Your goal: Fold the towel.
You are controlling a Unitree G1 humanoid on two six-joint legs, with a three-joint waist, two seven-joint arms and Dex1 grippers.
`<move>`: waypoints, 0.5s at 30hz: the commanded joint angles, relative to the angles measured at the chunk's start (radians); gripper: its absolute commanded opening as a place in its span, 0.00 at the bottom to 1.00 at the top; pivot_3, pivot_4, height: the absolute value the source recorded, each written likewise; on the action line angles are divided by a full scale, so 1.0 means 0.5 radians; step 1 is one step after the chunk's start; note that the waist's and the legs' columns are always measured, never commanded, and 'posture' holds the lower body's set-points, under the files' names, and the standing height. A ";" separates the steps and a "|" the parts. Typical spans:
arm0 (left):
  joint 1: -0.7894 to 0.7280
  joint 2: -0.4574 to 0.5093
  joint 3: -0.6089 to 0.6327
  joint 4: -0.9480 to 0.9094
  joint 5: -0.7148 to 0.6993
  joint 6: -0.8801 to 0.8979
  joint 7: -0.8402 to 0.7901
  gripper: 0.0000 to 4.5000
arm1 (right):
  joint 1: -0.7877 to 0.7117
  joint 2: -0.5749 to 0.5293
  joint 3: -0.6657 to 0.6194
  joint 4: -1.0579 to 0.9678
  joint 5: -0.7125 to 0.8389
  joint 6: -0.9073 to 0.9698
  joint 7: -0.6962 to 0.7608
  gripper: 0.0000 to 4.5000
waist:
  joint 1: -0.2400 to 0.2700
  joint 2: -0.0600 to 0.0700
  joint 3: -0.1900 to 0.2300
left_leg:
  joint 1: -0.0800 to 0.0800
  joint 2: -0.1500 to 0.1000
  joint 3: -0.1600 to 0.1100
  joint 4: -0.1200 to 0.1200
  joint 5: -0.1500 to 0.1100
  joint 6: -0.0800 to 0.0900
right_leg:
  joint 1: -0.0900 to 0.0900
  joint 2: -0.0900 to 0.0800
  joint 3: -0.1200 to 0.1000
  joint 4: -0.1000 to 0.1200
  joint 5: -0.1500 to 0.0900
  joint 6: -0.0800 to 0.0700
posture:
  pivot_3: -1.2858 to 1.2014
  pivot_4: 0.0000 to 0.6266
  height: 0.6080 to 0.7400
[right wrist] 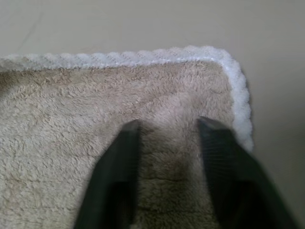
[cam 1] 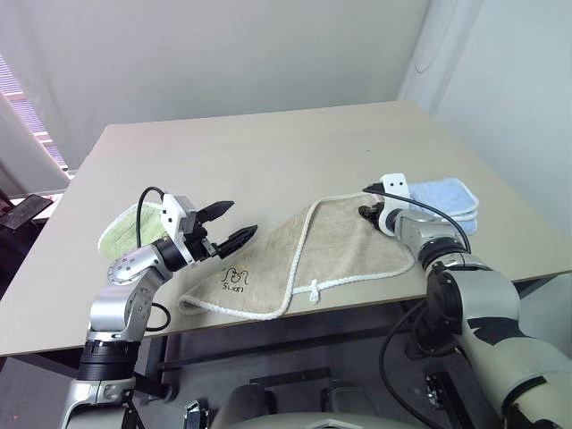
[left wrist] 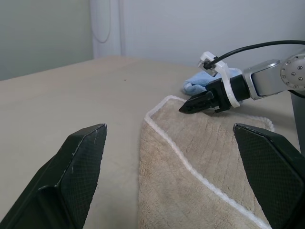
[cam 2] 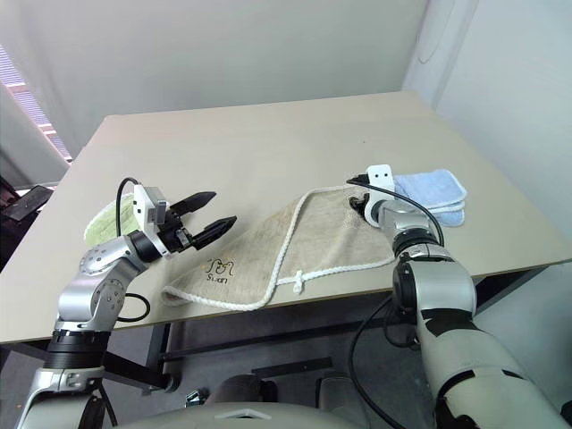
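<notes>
Here the right end effector (right wrist: 167, 143) presses its narrowed fingers onto the far right corner of the towel (cam 1: 340, 246), pinching the terry without a sure grasp yet, while the left end effector (cam 1: 226, 225) hovers wide open above the near left part. The towel lies partly doubled over near the front edge of the surface (cam 1: 268, 152), so folding looks begun but unfinished.

Right tool (cam 1: 368, 212) on towel (cam 1: 340, 246) corner
</notes>
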 commanded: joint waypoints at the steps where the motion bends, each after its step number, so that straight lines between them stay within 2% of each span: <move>1: 0.003 0.034 0.044 -0.046 -0.017 -0.034 -0.012 1.00 | -0.030 -0.009 -0.013 -0.011 -0.017 -0.040 -0.022 0.12 | 0.000 0.000 0.000 | 0.000 0.000 0.000 0.000 0.000 0.000 | 0.000 0.000 0.000 0.000 0.000 0.000 | 0.52 0.00 0.97; 3: 0.007 0.047 0.046 -0.028 -0.011 -0.042 -0.027 1.00 | -0.032 -0.028 -0.035 -0.019 -0.002 -0.043 -0.015 0.01 | 0.000 0.000 0.000 | 0.000 0.000 0.000 0.000 0.000 0.000 | 0.000 0.000 0.000 0.000 0.000 0.000 | 0.52 0.00 0.97; 9: -0.009 0.063 0.043 0.011 -0.015 -0.047 -0.054 1.00 | -0.007 -0.059 -0.058 -0.027 0.001 0.014 0.040 0.01 | 0.001 0.000 0.000 | 0.000 0.000 0.000 0.000 0.000 0.000 | 0.000 0.000 0.000 0.000 -0.001 -0.001 | 0.52 0.00 0.97; 12: -0.029 0.062 0.029 0.050 0.003 -0.061 -0.062 1.00 | 0.006 -0.055 -0.126 -0.022 0.055 0.067 -0.037 0.01 | 0.000 0.000 0.000 | 0.000 0.000 0.000 0.000 0.000 0.000 | 0.000 0.000 0.000 0.000 -0.001 -0.001 | 0.52 0.00 0.97; 15: -0.027 0.068 0.010 0.063 0.018 -0.071 -0.087 1.00 | 0.007 -0.047 -0.146 -0.027 0.066 0.090 -0.034 0.21 | 0.000 0.000 0.000 | 0.001 0.000 -0.001 0.000 0.000 0.000 | 0.001 0.000 0.000 0.000 -0.001 -0.001 | 0.52 0.00 0.97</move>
